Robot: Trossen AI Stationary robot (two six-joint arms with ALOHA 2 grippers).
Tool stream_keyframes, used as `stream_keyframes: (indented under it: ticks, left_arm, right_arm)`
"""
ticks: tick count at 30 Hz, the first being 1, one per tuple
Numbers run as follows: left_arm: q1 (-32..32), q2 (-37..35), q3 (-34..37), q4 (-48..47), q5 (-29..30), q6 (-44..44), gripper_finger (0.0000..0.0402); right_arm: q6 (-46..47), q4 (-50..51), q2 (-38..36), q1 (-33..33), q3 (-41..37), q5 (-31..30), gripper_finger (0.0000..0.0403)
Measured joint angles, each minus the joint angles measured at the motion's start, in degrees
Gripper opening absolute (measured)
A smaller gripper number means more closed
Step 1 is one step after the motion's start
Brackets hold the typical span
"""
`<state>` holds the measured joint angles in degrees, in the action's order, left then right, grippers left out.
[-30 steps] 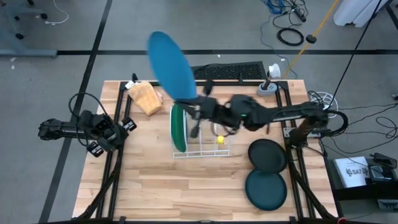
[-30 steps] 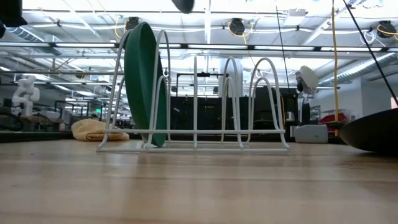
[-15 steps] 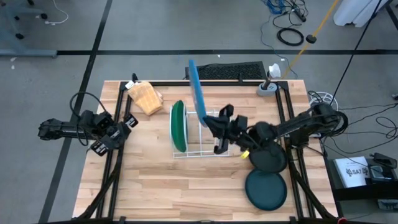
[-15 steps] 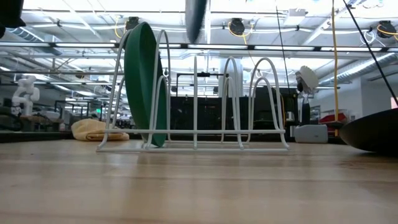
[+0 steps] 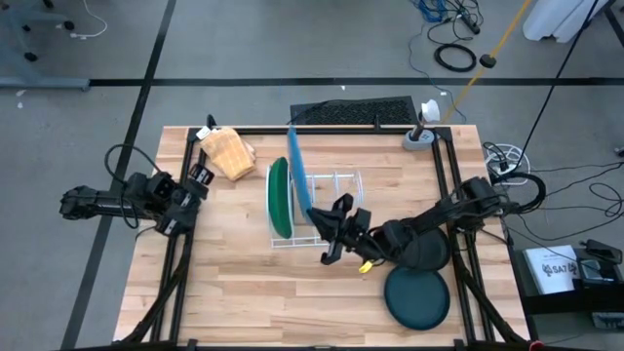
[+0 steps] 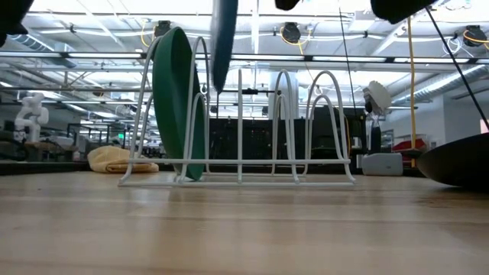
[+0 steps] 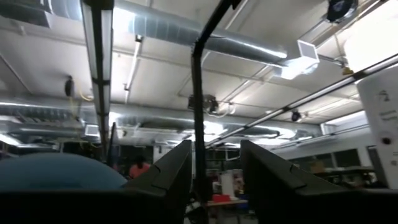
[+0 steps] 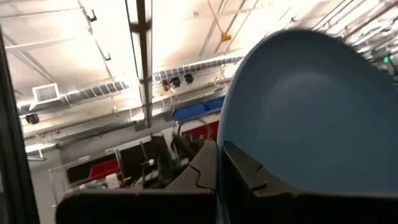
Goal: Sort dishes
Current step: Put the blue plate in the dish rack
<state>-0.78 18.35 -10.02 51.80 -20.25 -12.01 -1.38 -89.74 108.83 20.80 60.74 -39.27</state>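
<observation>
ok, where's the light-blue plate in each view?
High view: light-blue plate held edge-on by the right pincer, just right of the green plate over the white rack.
Low view: top centre, above the rack, beside the green plate.
Left wrist view: its edge at bottom left.
Right wrist view: fills the right side.
Shared landmark: the green plate.

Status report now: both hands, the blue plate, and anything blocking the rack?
Right hand shut on light-blue plate, edge-on above white rack. Left hand idle at table's left edge, open. Green plate racked alongside; neighbouring slot free.
</observation>
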Motion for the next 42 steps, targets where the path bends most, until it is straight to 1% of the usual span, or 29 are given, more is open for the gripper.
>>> stream_keyframes:
  ticks: [4,9,14,21,26,28,36,42]
  left_arm:
    - [0.0,0.0,0.0,0.4,1.6,2.1,0.0148]
    - [0.0,0.0,0.0,0.7,3.2,2.5,0.0148]
    - [0.0,0.0,0.0,1.5,3.3,2.4,0.0148]
    - [0.0,0.0,0.0,1.6,3.2,1.8,0.0148]
    - [0.0,0.0,0.0,1.4,3.1,0.3,0.0148]
    - [0.0,0.0,0.0,1.4,3.0,0.3,0.0148]
    - [0.0,0.0,0.0,1.2,3.0,0.3,0.0148]
    - [0.0,0.0,0.0,1.2,3.0,0.3,0.0148]
  right_arm:
    - [1.7,-0.1,3.2,-0.2,2.6,-0.7,0.0000]
    - [2.8,-0.1,6.4,-0.2,3.4,-5.9,0.0000]
    - [6.9,-0.1,9.1,-0.1,3.4,-8.2,0.0000]
    - [10.3,2.8,11.3,-0.1,3.4,-13.6,0.0005]
    - [14.7,6.2,11.5,-0.1,3.4,-18.6,0.0033]
    - [15.6,7.3,11.5,-0.1,3.4,-19.5,0.0048]
    - [15.7,7.6,11.4,-0.1,3.4,-19.3,0.0109]
    - [13.8,4.9,11.4,-0.1,3.4,-19.1,0.0163]
